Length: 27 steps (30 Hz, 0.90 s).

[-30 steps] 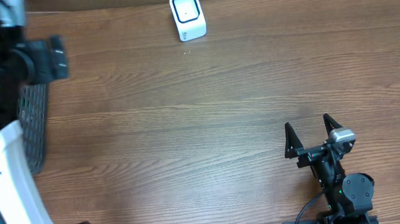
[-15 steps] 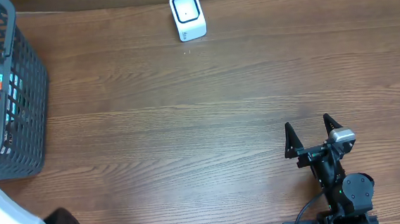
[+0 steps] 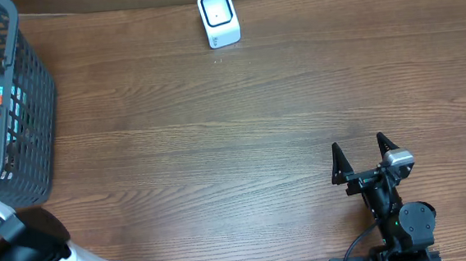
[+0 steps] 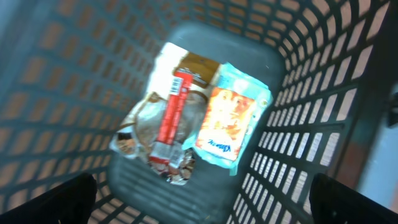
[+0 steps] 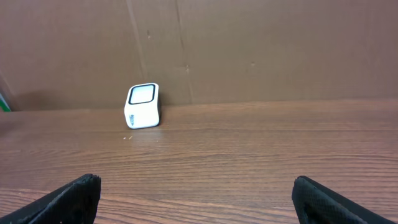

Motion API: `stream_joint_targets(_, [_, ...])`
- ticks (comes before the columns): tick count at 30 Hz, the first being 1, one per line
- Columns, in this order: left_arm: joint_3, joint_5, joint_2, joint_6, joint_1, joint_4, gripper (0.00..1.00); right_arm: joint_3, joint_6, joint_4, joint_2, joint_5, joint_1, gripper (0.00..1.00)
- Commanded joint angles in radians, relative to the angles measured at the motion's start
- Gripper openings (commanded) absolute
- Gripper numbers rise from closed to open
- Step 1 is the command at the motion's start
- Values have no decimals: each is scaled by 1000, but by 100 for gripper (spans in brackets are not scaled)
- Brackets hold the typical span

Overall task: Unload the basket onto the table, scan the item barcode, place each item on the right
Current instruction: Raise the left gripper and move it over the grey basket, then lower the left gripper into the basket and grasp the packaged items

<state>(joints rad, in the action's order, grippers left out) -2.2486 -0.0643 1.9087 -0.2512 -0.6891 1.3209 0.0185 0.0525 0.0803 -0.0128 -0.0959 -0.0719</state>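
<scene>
Plainly nothing has been picked yet: the goods that could be scanned all lie on the floor of the dark grey plastic mesh basket [image 4: 311,93] at the left edge of the brown wood-grain table [image 3: 218,148]. A long red wrapped bar [image 4: 171,115] rests on top of a crumpled clear-and-brown packet [image 4: 140,124], and a pale blue packet with an orange picture [image 4: 229,121] lies just beside them, touching the bar's side; a barcode can be made out on the bar's end. Which one is meant for scanning I cannot tell. The small white box-shaped scanner [image 3: 218,18] stands at the far edge of the table, well apart from the basket, with its dark window facing up and forward. So the task looks to be at its very start: choosing, grasping, lifting out, carrying across and presenting the code to the scanner are all left to do. The left gripper [image 4: 202,205] hangs above the basket mouth, looking slantwise down at the goods, its jaws spread wide and empty, touching nothing. In the overhead view that arm shows only as a blurred white and black shape in the lower left corner. The right gripper [image 3: 358,148] rests low near the table's front edge, level and aimed across the wood at the scanner, its jaws likewise spread wide with nothing between them.
</scene>
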Motion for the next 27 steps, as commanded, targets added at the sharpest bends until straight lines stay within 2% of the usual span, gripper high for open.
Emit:
stream_joint_targets(1, [-11,-84,69,-93,-6,9,100,-11,8,-3,10,13,6,100])
stream_joint_targets(10, [-11,-92,225,-131,-6,10,100,-11,8,-3,10,13,6,100])
stream_joint_targets(16, [-11,-151,315,-180,-4,17,100,-11,8,-3,10,13,6,100])
stream_joint_targets(27, [-11,-150,435,-179,-4,24,100,-11,8,-3,10,13,6,100])
